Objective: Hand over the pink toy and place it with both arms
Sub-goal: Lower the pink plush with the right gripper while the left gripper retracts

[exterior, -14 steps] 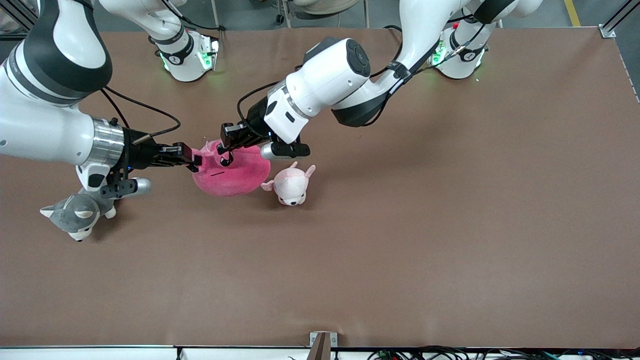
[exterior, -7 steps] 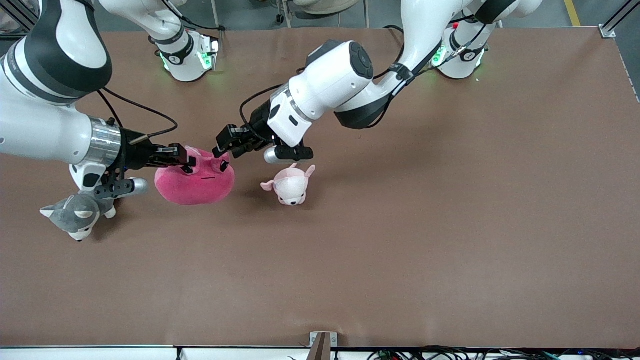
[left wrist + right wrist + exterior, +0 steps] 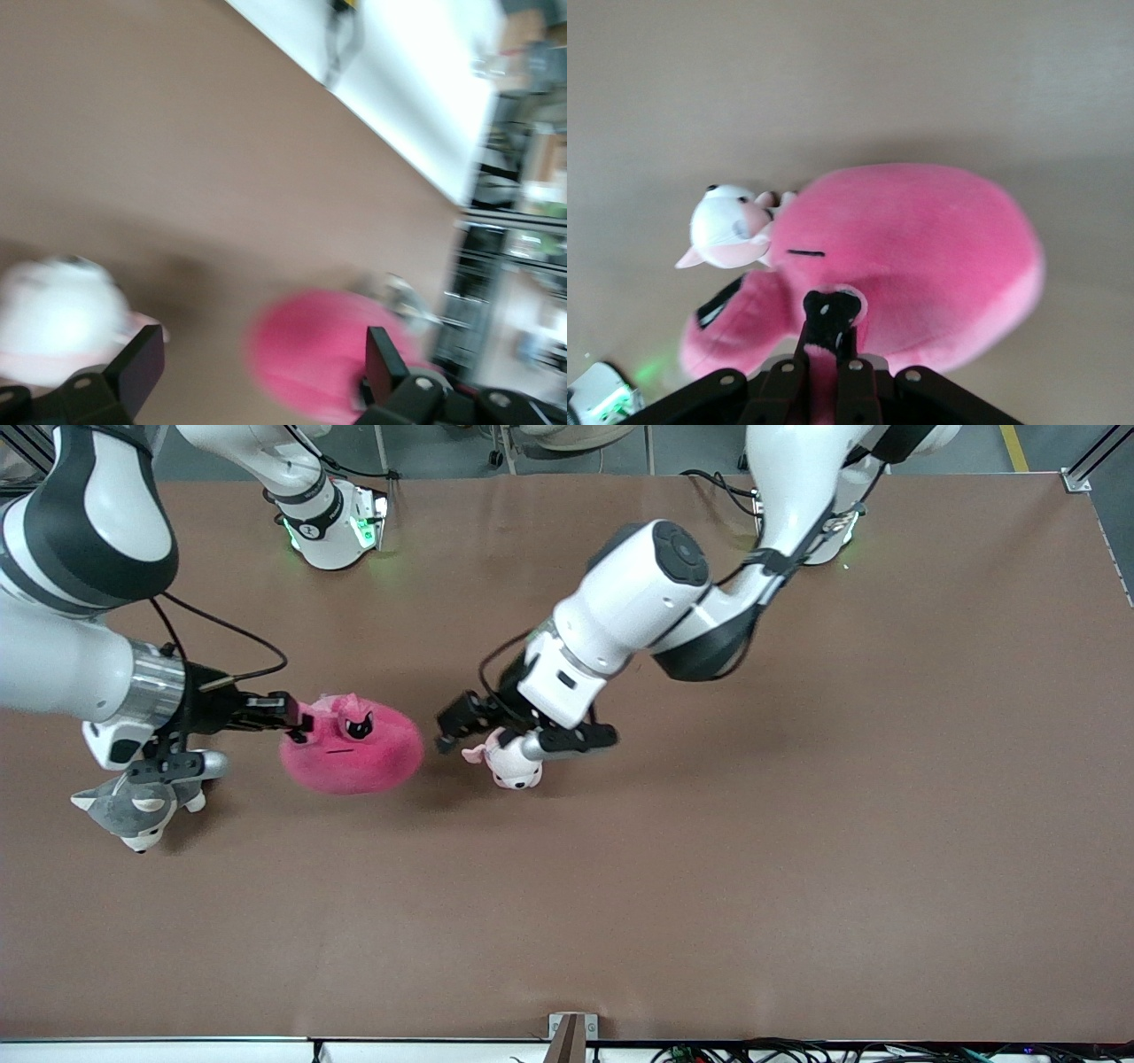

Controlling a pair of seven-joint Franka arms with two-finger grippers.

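Observation:
The hot-pink egg-shaped pink toy (image 3: pixel 354 748) is held well above the table toward the right arm's end. My right gripper (image 3: pixel 299 724) is shut on a fold of plush at its edge, and the right wrist view shows that fold pinched between the fingers (image 3: pixel 852 354) with the pink toy (image 3: pixel 921 239) filling the frame. My left gripper (image 3: pixel 446 733) is open and holds nothing, apart from the toy and over the small pale plush. Its fingers (image 3: pixel 142 367) stand wide, with the blurred pink toy (image 3: pixel 319 354) seen between them.
A small pale pink-and-white plush animal (image 3: pixel 516 763) lies beside the pink toy, partly under the left hand. A grey-and-white plush dog (image 3: pixel 133 810) lies under the right wrist. Bare brown table (image 3: pixel 709 868) spreads nearer the camera and toward the left arm's end.
The left gripper opened, let go of the pink toy and drew back toward the left arm's end. The right gripper, still shut on the toy, carried it toward the right arm's end.

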